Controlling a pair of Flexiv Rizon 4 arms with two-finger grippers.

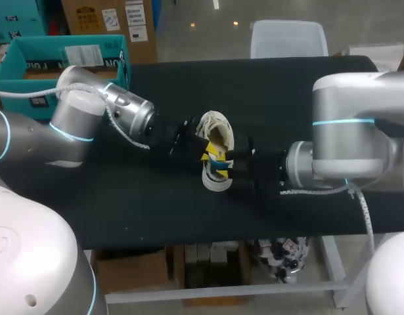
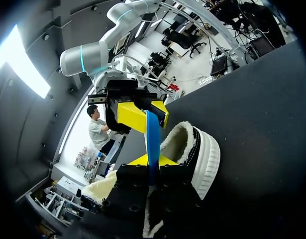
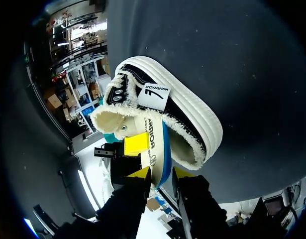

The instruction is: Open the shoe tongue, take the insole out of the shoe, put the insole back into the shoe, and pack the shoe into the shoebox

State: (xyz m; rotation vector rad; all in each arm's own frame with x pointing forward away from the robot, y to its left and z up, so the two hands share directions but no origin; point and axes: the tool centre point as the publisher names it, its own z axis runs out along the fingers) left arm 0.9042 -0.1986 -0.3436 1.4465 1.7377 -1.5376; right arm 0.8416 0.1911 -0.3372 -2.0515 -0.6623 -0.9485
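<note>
- The insole (image 3: 153, 144) is seen edge-on, cream on one face and blue on the other. It stands between the two sets of fingers, with its far end at the mouth of the shoe (image 3: 192, 114).
- The shoe stands upright just ahead of the right fingers (image 3: 140, 173), its fleece-lined opening facing up and its white sole resting on the desk (image 3: 242, 74).
- The step in hand is judged to be passing the insole through the shoe's mouth. Whether it is being drawn out or fed back cannot be told.
- To do this well, the insole should be kept flat and in line with the opening, so that its edge is not caught on the fleece collar or the tongue.
- The shoe is not held by anything, so it may be dragged along the desk if the insole is moved quickly. A slow, straight movement is advised.
- The right fingers are set narrowly, with the insole between their yellow tips but not yet pinched.
- The left fingers (image 2: 167, 161) are closed to a narrow gap, with the blue edge of the insole passing between their tips and gripped there.
- The shoebox (image 1: 11, 65) is seen well apart from both sets of fingers, off the desk's far corner on the left arm's side. Packing is judged to be some way off.
</note>
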